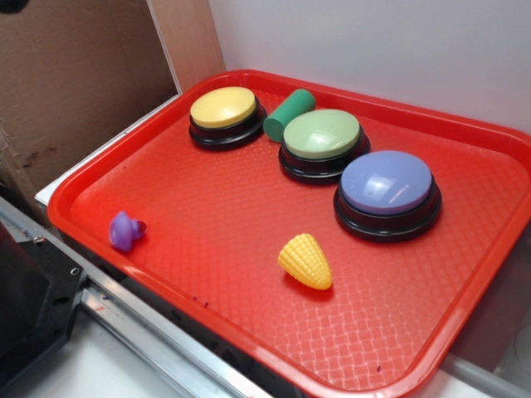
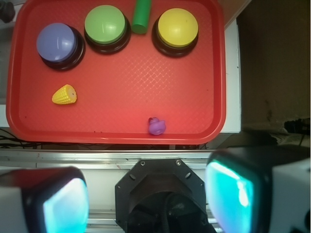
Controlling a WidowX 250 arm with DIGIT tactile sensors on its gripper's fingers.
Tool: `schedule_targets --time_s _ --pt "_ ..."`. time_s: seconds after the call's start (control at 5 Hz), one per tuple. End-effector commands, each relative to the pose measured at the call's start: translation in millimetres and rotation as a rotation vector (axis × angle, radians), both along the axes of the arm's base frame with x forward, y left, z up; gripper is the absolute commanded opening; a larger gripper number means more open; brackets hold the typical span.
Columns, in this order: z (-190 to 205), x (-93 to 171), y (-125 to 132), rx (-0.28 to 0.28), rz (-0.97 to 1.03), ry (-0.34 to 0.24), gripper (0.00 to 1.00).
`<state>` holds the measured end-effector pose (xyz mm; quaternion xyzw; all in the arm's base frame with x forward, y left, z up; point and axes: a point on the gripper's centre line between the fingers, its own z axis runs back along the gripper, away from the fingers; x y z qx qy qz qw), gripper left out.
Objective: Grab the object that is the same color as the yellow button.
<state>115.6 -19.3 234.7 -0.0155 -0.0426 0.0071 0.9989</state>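
- The pincer (image 2: pixel 148 199) shows only in the wrist view: its two glowing-padded fingers stand wide apart with nothing between them, held well above and behind the near rim of the red tray (image 2: pixel 121 133).
- The toy corn cob (image 2: pixel 64 94) lies on its side on the tray floor, ahead of the pincer and off to its left side in the wrist picture, just short of the lavender-blue button (image 2: pixel 58 43).
- The yellow button (image 2: pixel 177 28) sits far ahead and to the right, beside a green cylinder (image 2: pixel 142 17) and the light green button (image 2: pixel 107 25).
- Risk: the cob is tapered and ridged, so I judge that fingers closing across its narrow end could squeeze it out or roll it away.
- Risk: a descent too far forward could strike the lavender-blue button, which stands near the cob.
- Risk: the small purple toy (image 2: pixel 156 126) lies closest ahead and could be taken by mistake.
- The exterior view shows the cob's kernel rows and the buttons' black bases and height, but no pincer; the wrist view shows the open fingers and the layout from above.
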Motion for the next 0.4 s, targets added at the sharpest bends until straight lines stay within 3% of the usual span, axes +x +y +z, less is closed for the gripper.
schedule_targets --time_s 0.0,0.2 --pt "0.0 0.0 0.0 0.0 0.0 0.0 1.0" --pt "-7.9 16.0 -3.9 0.09 -0.249 -0.031 1.0"
